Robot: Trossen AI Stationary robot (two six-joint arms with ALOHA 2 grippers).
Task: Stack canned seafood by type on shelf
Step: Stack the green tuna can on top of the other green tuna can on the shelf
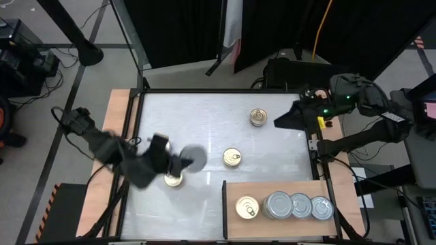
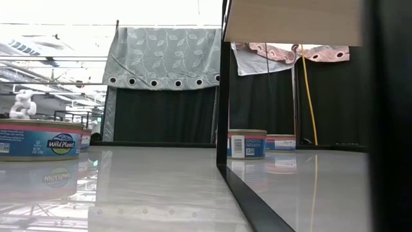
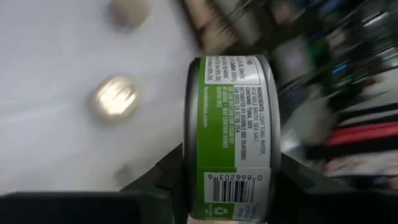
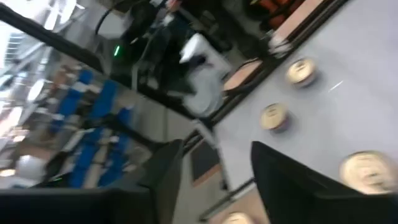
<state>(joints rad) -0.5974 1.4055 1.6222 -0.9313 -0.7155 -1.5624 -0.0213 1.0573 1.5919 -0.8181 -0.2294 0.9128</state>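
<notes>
Four tins sit on the wooden shelf at the glossy white table's corner.
Left pincer grips a green-labelled tin; right pincer gapes empty; dark curtains hang behind.

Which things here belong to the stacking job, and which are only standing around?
Job:
- gold-top cans on the table
- green-label can in the left gripper
- shelf with one gold-top can and silver-top cans

Around:
- leaf-patterned curtain
- yellow cable
</notes>
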